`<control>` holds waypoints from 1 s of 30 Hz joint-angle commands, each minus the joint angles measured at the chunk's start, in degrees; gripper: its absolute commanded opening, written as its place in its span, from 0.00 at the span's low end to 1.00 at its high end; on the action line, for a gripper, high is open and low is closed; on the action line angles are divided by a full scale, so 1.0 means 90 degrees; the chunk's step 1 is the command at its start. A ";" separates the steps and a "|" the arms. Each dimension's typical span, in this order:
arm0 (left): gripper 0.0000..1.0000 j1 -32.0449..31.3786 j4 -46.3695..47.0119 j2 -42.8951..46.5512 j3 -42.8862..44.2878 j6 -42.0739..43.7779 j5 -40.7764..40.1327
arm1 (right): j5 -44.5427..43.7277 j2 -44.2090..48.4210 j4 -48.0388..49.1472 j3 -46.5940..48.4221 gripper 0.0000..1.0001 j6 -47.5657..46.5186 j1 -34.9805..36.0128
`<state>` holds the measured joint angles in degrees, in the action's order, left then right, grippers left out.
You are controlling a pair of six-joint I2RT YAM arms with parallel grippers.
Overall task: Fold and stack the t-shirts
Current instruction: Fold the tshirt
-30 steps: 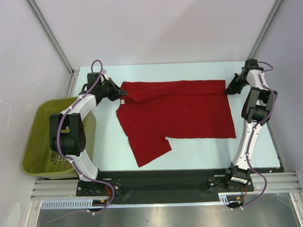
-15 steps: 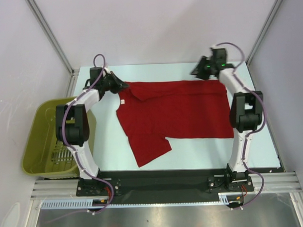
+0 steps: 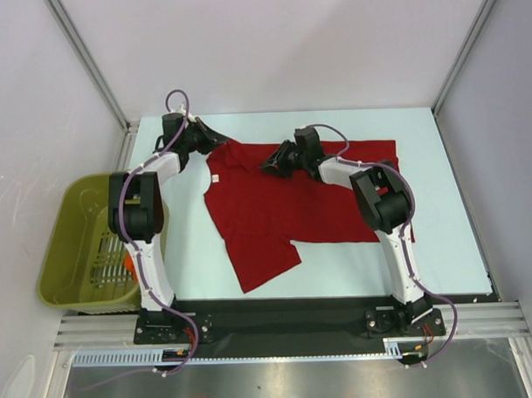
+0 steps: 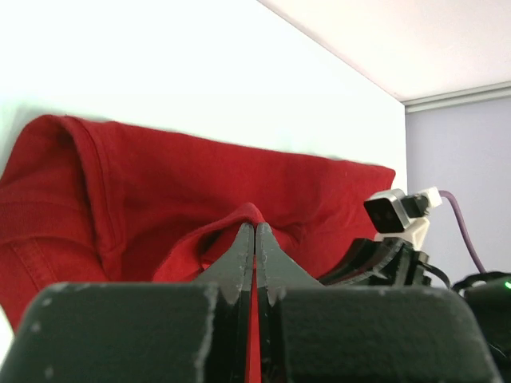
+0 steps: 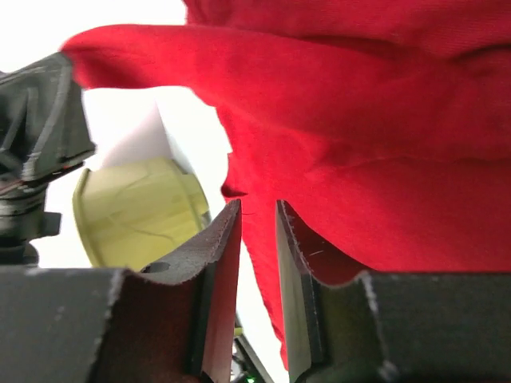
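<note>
T-shirt: one dark red t-shirt (image 3: 327,197) lies spread mid-worktop (image 3: 446,236), with its neck toward 9 o'clock and one sleeve trailing toward 7 o'clock.
Left tool: the left tool (image 3: 215,141) is at the shirt's 11 o'clock corner, clamped on a raised ridge of shoulder cloth, probably to lift that corner for a fold.
Right tool: the right tool (image 3: 270,163) sits low over the far edge at 12 o'clock. Its gap is narrow and nothing is gripped; it is likely lining up a second hold.
Basket: an olive-green basket (image 3: 63,258) stands beside the worktop at 9 o'clock, well apart from the shirt.
Progress: by my judgement the first fold is made, and there is no stack.
</note>
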<state>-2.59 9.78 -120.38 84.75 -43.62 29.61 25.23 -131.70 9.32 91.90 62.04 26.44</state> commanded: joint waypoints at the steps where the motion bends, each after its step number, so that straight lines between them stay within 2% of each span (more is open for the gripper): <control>1: 0.00 0.0014 0.0378 -0.0150 0.0271 -0.0095 -0.0037 | -0.0216 0.0141 0.0644 -0.0025 0.29 0.0362 0.0070; 9: 0.00 0.0024 0.0359 -0.0170 0.0271 -0.0105 0.0041 | -0.0332 0.0004 0.0518 -0.0181 0.30 0.0646 0.0168; 14: 0.00 0.0024 0.0290 -0.0199 0.0300 -0.0037 0.0060 | -0.0363 -0.0141 0.0458 -0.0191 0.33 0.0909 0.0197; 30: 0.00 0.0024 0.0300 -0.0170 0.0329 -0.0105 0.0128 | -0.0509 -0.0474 0.0234 -0.0006 0.33 0.1319 0.0334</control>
<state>-2.59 10.63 -122.02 84.99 -44.12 29.76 21.65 -135.06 11.51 90.13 72.71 29.10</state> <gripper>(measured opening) 0.006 0.328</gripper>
